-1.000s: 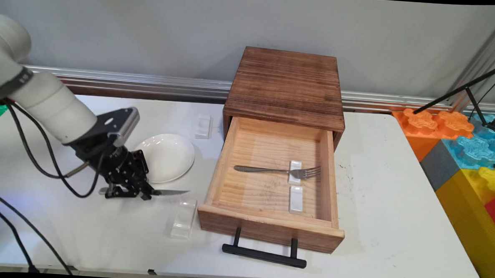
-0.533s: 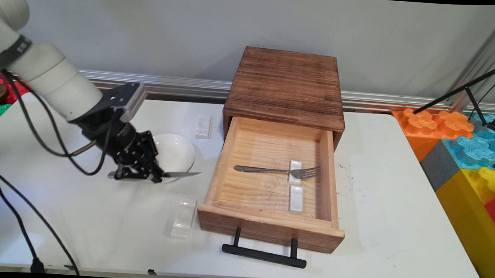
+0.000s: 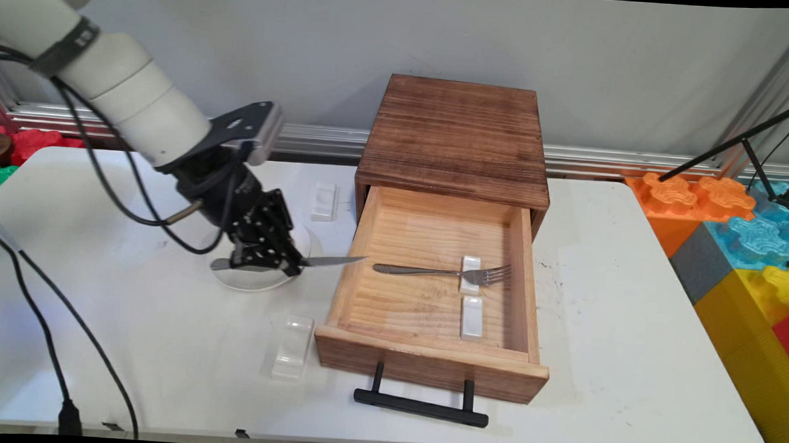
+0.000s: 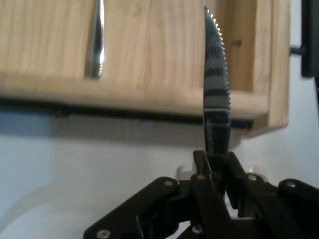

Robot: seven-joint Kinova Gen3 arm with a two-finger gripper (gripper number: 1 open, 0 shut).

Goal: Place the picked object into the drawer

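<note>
My gripper [image 3: 274, 264] is shut on a metal table knife [image 3: 329, 261], held level above the table with its serrated blade pointing right. The blade tip reaches over the left wall of the open wooden drawer [image 3: 349, 273]. In the hand view the knife [image 4: 215, 84] rises from between the fingers [image 4: 203, 167], its tip over the drawer [image 4: 149, 50] floor. A fork [image 3: 442, 272] lies in the drawer, its tines resting on a white cutlery rest [image 3: 470, 274]; its handle end [image 4: 94, 40] shows in the hand view. A white plate [image 3: 252, 278] sits below the gripper.
A second white rest [image 3: 472, 317] lies in the drawer. A clear rest [image 3: 292, 347] sits on the table left of the drawer front, and a white one [image 3: 324, 200] near the cabinet [image 3: 458, 134]. The drawer's black handle [image 3: 421, 407] sticks out toward the near edge.
The gripper has carried the knife up and to the right, from in front of the plate to over the plate, bringing the blade tip to the drawer's left wall.
</note>
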